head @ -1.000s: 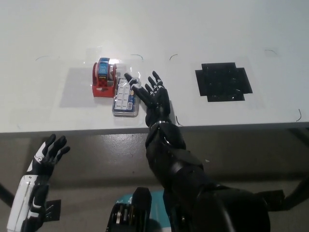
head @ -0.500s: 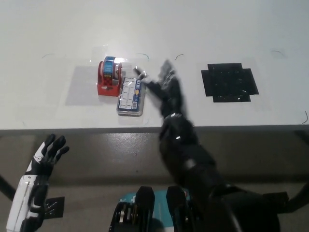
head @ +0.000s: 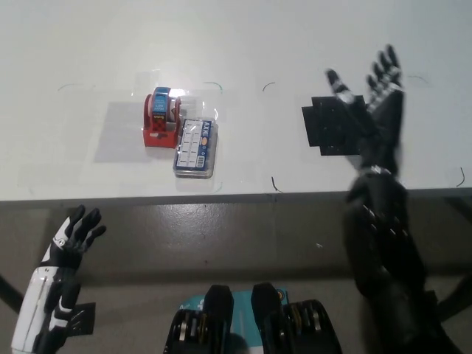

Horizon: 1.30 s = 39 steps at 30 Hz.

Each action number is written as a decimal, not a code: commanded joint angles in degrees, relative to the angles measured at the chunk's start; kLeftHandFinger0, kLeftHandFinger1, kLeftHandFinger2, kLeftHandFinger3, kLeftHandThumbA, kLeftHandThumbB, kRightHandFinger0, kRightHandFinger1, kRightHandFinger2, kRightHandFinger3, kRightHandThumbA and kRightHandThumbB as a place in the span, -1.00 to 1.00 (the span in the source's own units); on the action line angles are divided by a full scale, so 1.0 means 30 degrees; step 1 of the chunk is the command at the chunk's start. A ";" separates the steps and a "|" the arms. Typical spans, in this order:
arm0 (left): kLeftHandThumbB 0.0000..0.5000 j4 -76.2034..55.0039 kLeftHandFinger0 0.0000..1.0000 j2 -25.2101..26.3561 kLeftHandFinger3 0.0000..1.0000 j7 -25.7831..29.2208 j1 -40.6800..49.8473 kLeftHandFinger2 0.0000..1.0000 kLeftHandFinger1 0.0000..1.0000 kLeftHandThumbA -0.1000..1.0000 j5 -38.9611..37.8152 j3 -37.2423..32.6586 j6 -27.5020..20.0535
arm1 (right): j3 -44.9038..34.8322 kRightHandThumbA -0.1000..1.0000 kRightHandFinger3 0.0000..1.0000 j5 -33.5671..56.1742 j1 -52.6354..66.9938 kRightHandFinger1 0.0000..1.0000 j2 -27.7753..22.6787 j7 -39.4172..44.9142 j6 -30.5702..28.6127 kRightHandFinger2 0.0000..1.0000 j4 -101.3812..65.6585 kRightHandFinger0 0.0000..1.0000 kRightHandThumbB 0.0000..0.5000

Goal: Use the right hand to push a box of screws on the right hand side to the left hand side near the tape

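Note:
The clear box of screws [head: 195, 148] lies on the white table [head: 295, 44], touching the right side of the red tape dispenser [head: 160, 119] with its blue roll. My black right hand [head: 372, 110] is open, fingers spread, raised over the black square mat [head: 335, 125] far to the right of the box and holding nothing. My white left hand [head: 70, 240] rests open below the table's front edge at the lower left.
The table's front edge [head: 236, 198] runs across the picture's middle. Thin dark marks [head: 274, 184] are scattered on the tabletop, with bare surface between the box and the mat.
My right hand has left the box and swung right, from beside the box to above the black mat. The box stays next to the tape dispenser. The left hand has not moved.

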 commanded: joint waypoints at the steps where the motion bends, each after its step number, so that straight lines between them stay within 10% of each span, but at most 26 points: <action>1: -0.19 -0.0519 1.00 0.0539 1.00 -0.0362 -0.0826 1.00 1.00 0.75 0.0086 -0.0142 0.0578 | 0.2872 1.00 1.00 0.2093 0.5676 1.00 -0.2733 0.4701 0.2954 1.00 -1.6277 1.00 -0.36; 17: -0.23 0.2164 1.00 0.0968 1.00 -0.0400 -0.2477 1.00 1.00 0.68 0.0108 0.0248 -0.0394 | 0.5843 0.70 1.00 0.3941 1.4247 1.00 -0.6106 0.7343 0.3254 1.00 -1.8966 0.88 0.06; 31: -0.14 0.4041 1.00 0.1107 1.00 -0.0009 -0.2882 1.00 1.00 0.74 0.0083 0.0835 -0.1106 | 0.7113 0.74 1.00 0.2888 1.4031 1.00 -0.5853 0.8084 0.2453 1.00 -1.4463 0.81 -0.15; 39: -0.15 0.6309 1.00 0.0778 1.00 0.0474 -0.2996 1.00 1.00 0.75 0.1458 0.1138 -0.1200 | 0.6739 0.82 1.00 0.2064 1.2810 1.00 -0.5182 0.8616 0.1323 1.00 -1.1474 0.80 -0.60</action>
